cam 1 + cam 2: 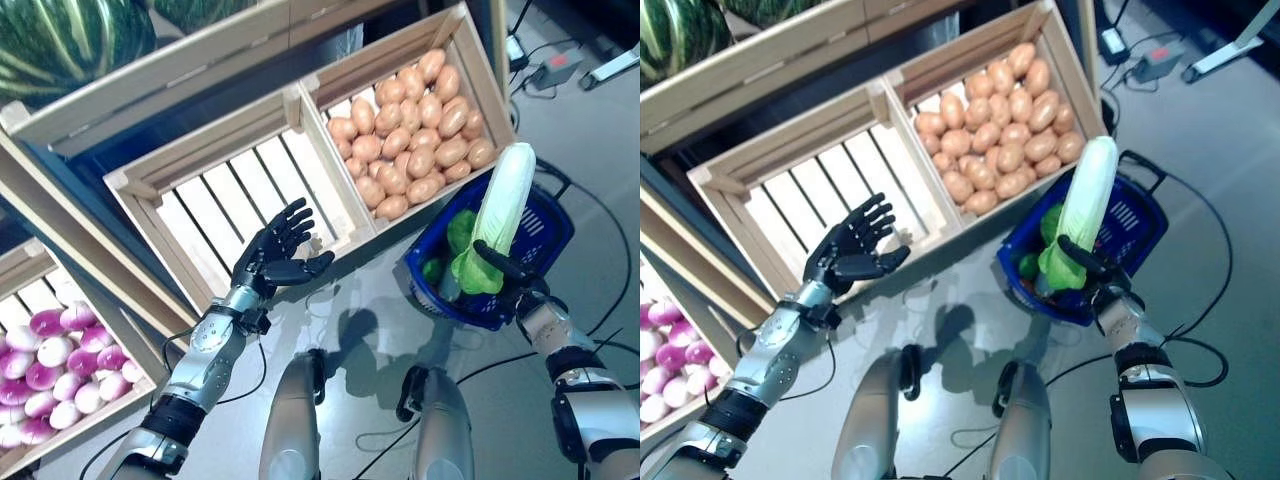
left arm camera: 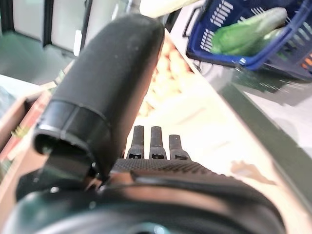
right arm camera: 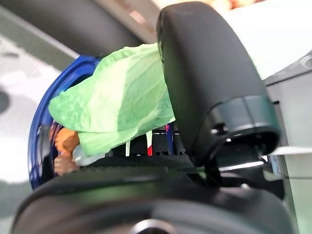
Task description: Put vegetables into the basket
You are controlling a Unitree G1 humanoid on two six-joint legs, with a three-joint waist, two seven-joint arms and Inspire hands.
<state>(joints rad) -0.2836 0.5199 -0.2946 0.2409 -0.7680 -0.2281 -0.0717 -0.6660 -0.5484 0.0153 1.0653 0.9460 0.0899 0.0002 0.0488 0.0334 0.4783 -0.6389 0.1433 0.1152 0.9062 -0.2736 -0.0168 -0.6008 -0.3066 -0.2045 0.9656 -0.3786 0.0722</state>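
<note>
A long napa cabbage, white with a green leafy end, stands tilted over the blue basket. My right hand is shut on its leafy lower end, and the right wrist view shows the thumb pressed against the leaves. Green vegetables lie inside the basket, and something orange shows there too. My left hand hovers open and empty over the front edge of the slatted empty crate.
A crate of potatoes sits just behind the basket. Purple-white turnips fill a crate at the lower left. Watermelons lie on the upper shelf. The basket stands on the grey floor.
</note>
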